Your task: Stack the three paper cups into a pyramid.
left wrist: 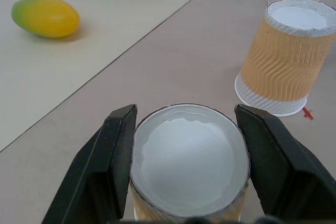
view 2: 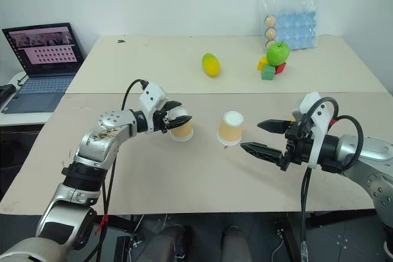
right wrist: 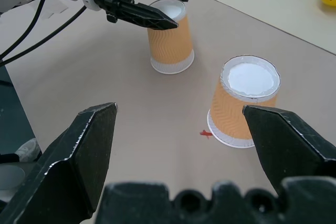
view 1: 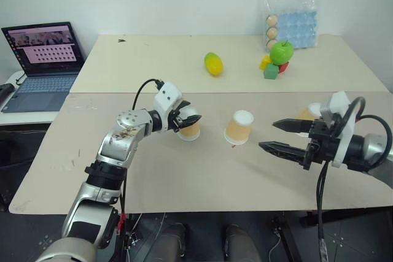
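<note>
The left end effector (view 1: 184, 119) is clasping the upper end of an upside-down paper cup (view 1: 190, 127) standing on the tabletop (view 1: 184, 176); the right end effector (view 1: 284, 135) is hanging spread wide above the tabletop, gripping nothing; a second cup (view 1: 239, 127) is sitting between them, and a third cup (view 1: 307, 112) is peeking out behind the right end effector; a mango (view 1: 213, 64) is lying well beyond.

Three paper cups (view 1: 190, 126) (view 1: 239, 127) (view 1: 309, 111), one mango (view 1: 213, 64), one green apple (view 1: 282, 52), one laptop (view 1: 43, 65)
</note>
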Controlling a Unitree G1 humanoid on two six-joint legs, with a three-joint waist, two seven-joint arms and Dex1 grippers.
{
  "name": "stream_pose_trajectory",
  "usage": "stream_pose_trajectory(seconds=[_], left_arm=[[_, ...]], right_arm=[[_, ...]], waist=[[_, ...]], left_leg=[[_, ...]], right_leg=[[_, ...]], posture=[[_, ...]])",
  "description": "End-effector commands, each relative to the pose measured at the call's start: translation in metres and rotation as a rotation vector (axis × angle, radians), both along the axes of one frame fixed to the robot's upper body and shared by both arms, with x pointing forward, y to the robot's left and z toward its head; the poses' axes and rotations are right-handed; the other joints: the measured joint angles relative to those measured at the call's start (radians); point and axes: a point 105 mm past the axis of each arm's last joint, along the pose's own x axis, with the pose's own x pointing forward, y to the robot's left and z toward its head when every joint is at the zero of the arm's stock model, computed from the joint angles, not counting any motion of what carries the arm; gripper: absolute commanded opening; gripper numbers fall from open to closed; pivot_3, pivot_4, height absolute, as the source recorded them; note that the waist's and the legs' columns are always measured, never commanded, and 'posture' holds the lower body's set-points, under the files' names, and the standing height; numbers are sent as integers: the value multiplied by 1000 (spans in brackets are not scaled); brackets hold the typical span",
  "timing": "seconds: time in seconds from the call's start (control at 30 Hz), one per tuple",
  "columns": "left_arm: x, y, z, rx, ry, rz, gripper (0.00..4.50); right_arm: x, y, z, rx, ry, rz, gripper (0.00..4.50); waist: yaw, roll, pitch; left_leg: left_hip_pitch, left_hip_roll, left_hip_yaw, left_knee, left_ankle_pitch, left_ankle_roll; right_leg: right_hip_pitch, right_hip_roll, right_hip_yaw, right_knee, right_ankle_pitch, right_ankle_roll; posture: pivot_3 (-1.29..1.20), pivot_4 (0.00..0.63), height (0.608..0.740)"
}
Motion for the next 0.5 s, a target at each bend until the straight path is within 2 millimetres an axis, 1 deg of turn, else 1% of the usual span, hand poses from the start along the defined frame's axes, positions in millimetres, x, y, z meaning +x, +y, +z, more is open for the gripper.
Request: stream_pose_trajectory(seconds=[0.03,0.1,0.17,0.4,0.5], left_arm=[[2,-5,32,-38,-85,-3,2539],[-1,-21,39,-49,-102,-57,2539],[-4,-34,41,-58,-103,-104,2539],[-16,-72,26,-4,-105,-234,2539],[-21,-82,19,7,-97,-260,2539]], right_arm=[[0,0,12,-12,-62,4,4500],[1,1,12,-8,-63,6,4500],[1,2,11,-5,-63,8,4500],[-1,6,11,7,-73,2,4500],[-4,5,11,9,-77,-16,4500]], waist=[[0,0,0],[1,0,0],[4,0,0],[2,0,0],[1,0,0]], left_leg=[[0,0,0,0,0,0],[0,0,0,0,0,0],[0,0,0,0,0,0],[0,0,0,0,0,0],[0,0,0,0,0,0]], right_leg=[[0,0,0,0,0,0],[0,0,0,0,0,0],[0,0,0,0,0,0],[0,0,0,0,0,0],[0,0,0,0,0,0]], posture=[[0,150,740],[0,150,740],[0,150,740],[0,150,740],[0,150,740]])
